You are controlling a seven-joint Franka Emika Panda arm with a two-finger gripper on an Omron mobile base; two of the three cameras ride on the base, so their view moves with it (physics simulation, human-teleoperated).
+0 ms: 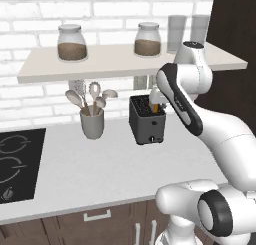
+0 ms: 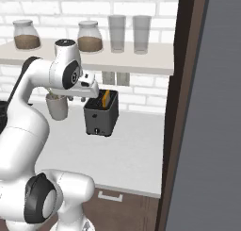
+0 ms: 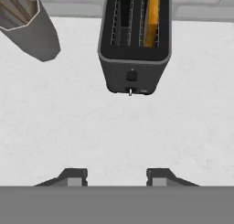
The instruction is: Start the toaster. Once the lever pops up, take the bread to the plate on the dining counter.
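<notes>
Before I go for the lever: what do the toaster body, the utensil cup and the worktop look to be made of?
Toaster: dark grey, matte, painted metal or plastic by the dull even shade; its small knob is silvery, probably metal. Utensil cup: plain pale grey, smooth, likely glazed ceramic, though the rendering leaves it open. Worktop: white with faint speckle, stone-like.

Bright, even rendered light, faint soft shadows, slightly blurry low-resolution pictures, no glare.

Dark grey toaster [image 3: 134, 58], golden-orange bread [image 3: 151, 17], white worktop [image 3: 114, 131], grey utensil cup [image 3: 34, 35]
</notes>
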